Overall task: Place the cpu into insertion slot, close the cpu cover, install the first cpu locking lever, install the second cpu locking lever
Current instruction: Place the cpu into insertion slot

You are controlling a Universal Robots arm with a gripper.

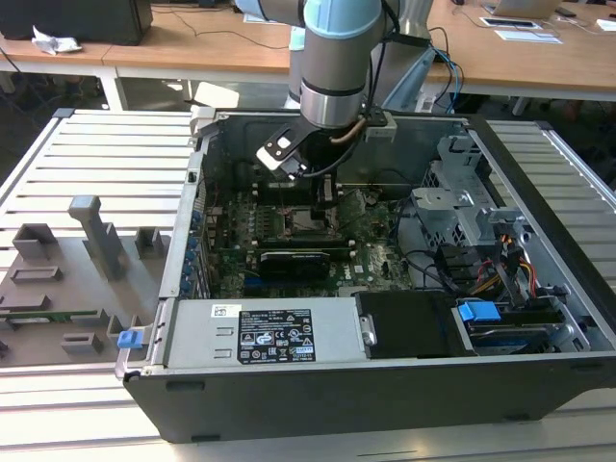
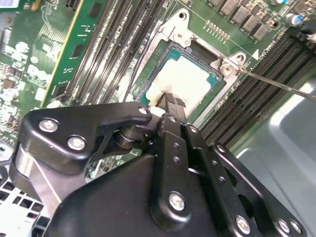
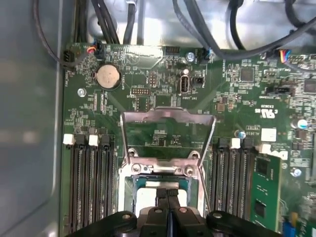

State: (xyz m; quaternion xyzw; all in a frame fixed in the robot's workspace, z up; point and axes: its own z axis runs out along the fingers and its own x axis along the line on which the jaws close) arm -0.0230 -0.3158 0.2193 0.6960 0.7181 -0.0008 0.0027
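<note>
Open computer case (image 1: pixel 385 395) lies on a slatted metal surface (image 1: pixel 106 154), with the arm reaching down into it from above. The hand (image 1: pixel 325 197) is low over the green motherboard (image 3: pixel 148 74), at the insertion slot (image 2: pixel 150 61). In both wrist views the hand's (image 2: pixel 172 101) two fingers are pressed together side by side with nothing between them, and their tips are against the pale face of the cpu (image 2: pixel 190 79). The cpu lies flat inside the insertion slot, level with its rim. The cpu cover (image 3: pixel 168 116) stands tilted up on its hinge at the far edge of the slot, with the board visible through its square window. A thin metal lever rod (image 2: pixel 276 84) slants away from one corner of the slot, raised off the board. Long black memory slots (image 3: pixel 89 187) flank the slot on both sides, and a green memory stick (image 3: pixel 264 192) stands in one of them. A coin battery (image 3: pixel 107 76) sits beyond the cover. Writing noted: white lettering printed on the board among the parts, and a black label (image 1: pixel 274 335) crowded with white print and marks on the grey power supply box (image 1: pixel 192 337) at the case's near edge. Grey plastic holders (image 1: pixel 96 231) stand on the surface to the exterior view's left of the case.
</note>
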